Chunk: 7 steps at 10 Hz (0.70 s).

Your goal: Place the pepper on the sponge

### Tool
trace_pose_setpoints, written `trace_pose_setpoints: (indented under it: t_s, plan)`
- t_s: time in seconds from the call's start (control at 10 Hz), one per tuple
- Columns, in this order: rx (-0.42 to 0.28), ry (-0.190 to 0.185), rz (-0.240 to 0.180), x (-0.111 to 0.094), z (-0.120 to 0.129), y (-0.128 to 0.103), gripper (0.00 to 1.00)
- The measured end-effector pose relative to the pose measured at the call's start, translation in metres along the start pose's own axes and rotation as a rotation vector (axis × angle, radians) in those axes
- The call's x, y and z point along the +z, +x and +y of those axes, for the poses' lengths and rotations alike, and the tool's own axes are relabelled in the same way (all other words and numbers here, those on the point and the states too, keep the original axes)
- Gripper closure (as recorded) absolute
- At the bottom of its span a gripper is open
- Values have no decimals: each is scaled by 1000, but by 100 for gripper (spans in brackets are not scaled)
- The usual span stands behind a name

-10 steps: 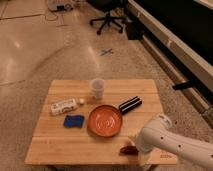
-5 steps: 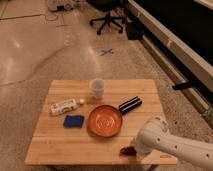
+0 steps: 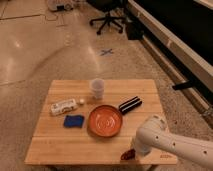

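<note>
The pepper [image 3: 127, 155], small and dark red-brown, lies near the front edge of the wooden table [image 3: 60, 142], right of centre. My gripper [image 3: 134, 151] sits right at the pepper, at the end of the white arm that enters from the lower right; the arm hides its fingers. The blue sponge [image 3: 74, 121] lies flat on the left part of the table, just left of the orange pan [image 3: 105, 120] and well apart from the pepper.
A white bottle [image 3: 63, 106] lies on its side behind the sponge. A clear cup [image 3: 97, 88] stands at the back centre. The pan's black handle [image 3: 129, 105] points back right. An office chair [image 3: 107, 15] stands on the floor beyond.
The white arm has shifted left and lower, bringing its end down onto the pepper at the front edge. The other objects have not moved.
</note>
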Motion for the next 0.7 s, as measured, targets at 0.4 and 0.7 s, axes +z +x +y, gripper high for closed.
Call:
trace_pose_setpoints:
  t_s: [0.4,0.7]
  plan:
    - [-1,-6,1,-7,3,3,85]
    - [-57,-49,14,-46,36,33,85]
